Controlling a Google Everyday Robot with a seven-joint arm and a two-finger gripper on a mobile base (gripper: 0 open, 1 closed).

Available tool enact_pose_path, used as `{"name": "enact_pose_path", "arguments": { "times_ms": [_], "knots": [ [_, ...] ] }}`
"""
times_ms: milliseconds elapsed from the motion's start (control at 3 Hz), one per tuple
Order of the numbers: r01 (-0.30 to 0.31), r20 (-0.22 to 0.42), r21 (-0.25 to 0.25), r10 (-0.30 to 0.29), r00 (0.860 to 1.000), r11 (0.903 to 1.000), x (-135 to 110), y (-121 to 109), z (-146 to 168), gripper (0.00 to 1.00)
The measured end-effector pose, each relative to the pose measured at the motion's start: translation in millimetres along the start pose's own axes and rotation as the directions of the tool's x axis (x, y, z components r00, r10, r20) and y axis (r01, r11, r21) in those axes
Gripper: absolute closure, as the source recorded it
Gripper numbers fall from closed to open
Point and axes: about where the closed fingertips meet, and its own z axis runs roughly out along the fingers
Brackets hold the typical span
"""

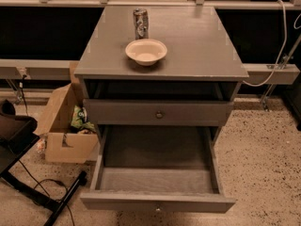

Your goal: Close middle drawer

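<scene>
The grey cabinet (188,46) stands in the middle of the camera view. Its middle drawer (157,202) is pulled far out toward me. Its deep plain box (157,159) is empty, and a small round knob (157,209) sits on its front. Above it is the top drawer's front (197,113) with its own knob (159,114), with a dark gap over it under the cabinet top. The lowest drawer is hidden under the open one. The gripper is not in view.
A can (140,23) and a cream bowl (146,51) stand on the cabinet top. An open cardboard box (66,131) with trash sits on the floor at the cabinet's left. A black stand and cables (42,197) lie at lower left. A pale cable (277,46) hangs at right.
</scene>
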Motion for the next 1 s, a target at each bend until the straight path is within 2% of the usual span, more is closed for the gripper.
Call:
{"name": "enact_pose_path", "arguments": {
  "times_ms": [333,667,1000],
  "knots": [
    [0.028,-0.010,-0.002,-0.028,1.000,0.9996,-14,-5,38,1.00],
    [0.018,0.043,0.075,-0.021,0.999,0.9970,-67,-48,70,1.00],
    [0.038,0.047,0.077,-0.042,0.998,0.9963,-76,-49,72,1.00]
  ]
}}
